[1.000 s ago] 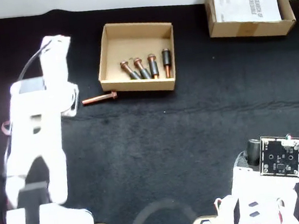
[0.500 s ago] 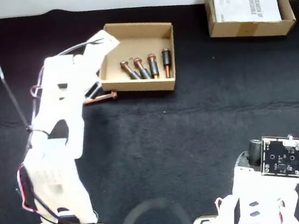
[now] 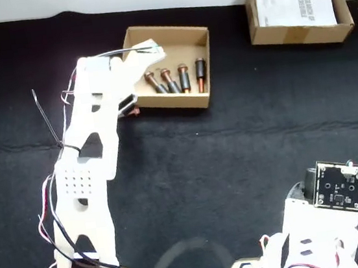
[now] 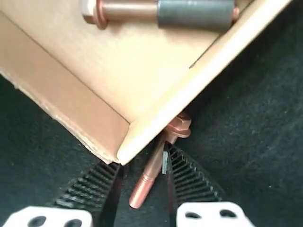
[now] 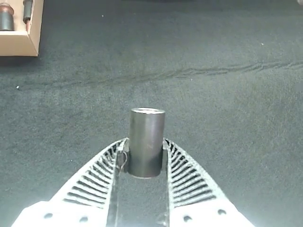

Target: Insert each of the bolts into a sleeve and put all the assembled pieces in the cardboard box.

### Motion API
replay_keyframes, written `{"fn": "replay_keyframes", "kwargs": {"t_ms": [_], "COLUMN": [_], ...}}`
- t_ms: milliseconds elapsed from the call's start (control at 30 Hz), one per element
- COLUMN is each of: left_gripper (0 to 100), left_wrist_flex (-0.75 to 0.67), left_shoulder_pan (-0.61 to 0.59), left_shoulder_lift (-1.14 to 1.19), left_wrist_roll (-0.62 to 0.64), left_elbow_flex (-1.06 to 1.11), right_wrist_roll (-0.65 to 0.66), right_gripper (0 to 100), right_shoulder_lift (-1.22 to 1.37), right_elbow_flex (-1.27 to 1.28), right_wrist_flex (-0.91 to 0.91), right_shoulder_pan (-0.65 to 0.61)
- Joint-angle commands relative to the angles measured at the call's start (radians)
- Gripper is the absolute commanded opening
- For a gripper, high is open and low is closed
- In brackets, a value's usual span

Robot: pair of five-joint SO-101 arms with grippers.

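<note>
A loose copper bolt [image 4: 152, 172] lies on the black table against the front-left corner of the cardboard box [image 4: 99, 90]. My left gripper [image 4: 142, 165] stands open astride the bolt's shank, one finger touching it and a gap at the other. From above, the left arm [image 3: 101, 111] covers most of the bolt, leaving its head [image 3: 136, 111] showing beside the box [image 3: 132, 64]. Several bolts in grey sleeves [image 3: 183, 78] lie inside. At the near right edge, my right gripper [image 5: 144, 158] is shut on an upright grey sleeve [image 5: 147, 142], held over bare table.
A second cardboard box [image 3: 261, 29] holding a printed sheet stands at the back right. Black cloth covers the table [image 3: 232, 140], with a crease running across it. The right arm [image 3: 332, 213] stays raised at the front right corner.
The left arm swung from the left side toward the box and came down over the loose bolt. The box shifted slightly to the right. The right arm hardly moved.
</note>
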Motion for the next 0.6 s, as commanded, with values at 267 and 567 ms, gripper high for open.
{"fn": "replay_keyframes", "kwargs": {"t_ms": [267,567], "left_gripper": [13,13], "left_wrist_flex": [0.311,0.348], "left_shoulder_pan": [0.053,0.053], "left_shoulder_lift": [0.197,0.191], "left_wrist_roll": [-0.130,-0.137], "left_elbow_flex": [-0.423,-0.475], "right_wrist_roll": [0.009,0.009], "right_gripper": [0.7,0.7], "right_shoulder_lift": [-0.001,-0.002], "right_elbow_flex": [0.001,0.001], "right_wrist_flex": [-0.021,-0.019], "right_shoulder_pan": [0.015,0.016]}}
